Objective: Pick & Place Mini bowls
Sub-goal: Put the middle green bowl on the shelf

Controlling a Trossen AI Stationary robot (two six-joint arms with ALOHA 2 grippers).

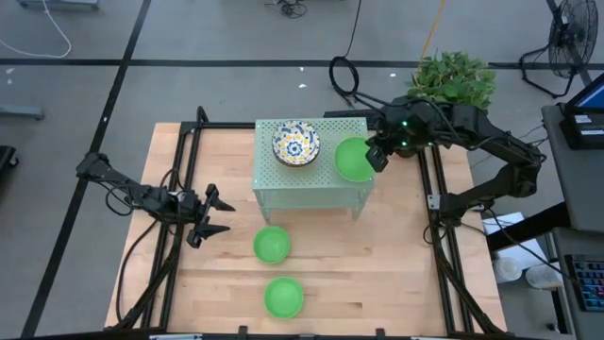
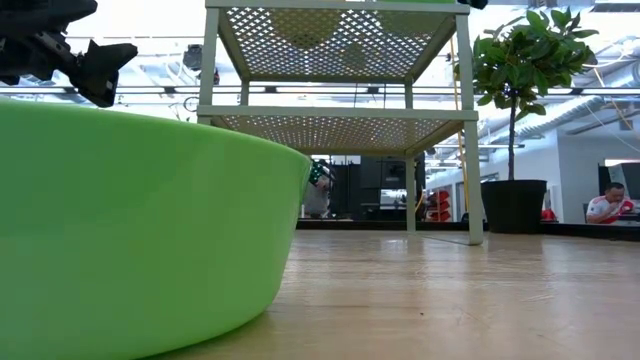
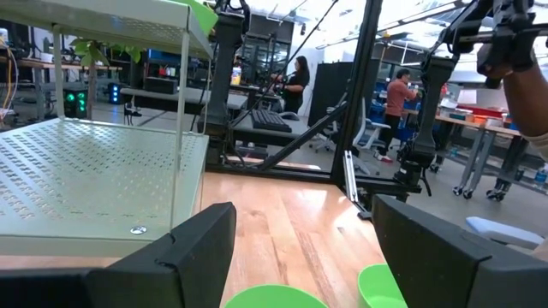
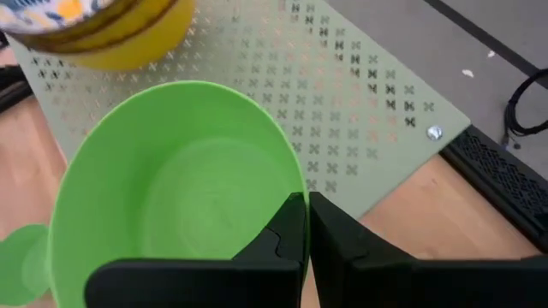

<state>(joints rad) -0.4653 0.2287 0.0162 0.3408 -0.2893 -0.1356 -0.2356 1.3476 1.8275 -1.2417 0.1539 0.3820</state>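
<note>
A pale green perforated stand [image 1: 311, 184] sits mid-table. A white floral mini bowl [image 1: 295, 144] rests on its top. Beside that bowl, over the top's right end, a green mini bowl [image 1: 352, 159] is in my shut right gripper [image 1: 377, 156]. Two more green mini bowls [image 1: 272, 245] [image 1: 283, 297] sit on the wood in front of the stand. My left gripper [image 1: 209, 215] waits open at the table's left, pointing toward them with nothing between its fingers. My right gripper pinches the green bowl's wall at the rim [image 4: 295, 190], one finger [image 4: 278, 244] inside the bowl and one outside. The fingers slant down from the table's right side. The bowl is mouth up over the stand's top; whether its base rests there I cannot tell.
A potted plant [image 1: 453, 80] stands beyond the stand's far right corner. Black frame rails [image 1: 439, 236] run along the table's left and right sides. In the low view the nearest green bowl [image 2: 130, 230] fills the left foreground. People sit in the room beyond.
</note>
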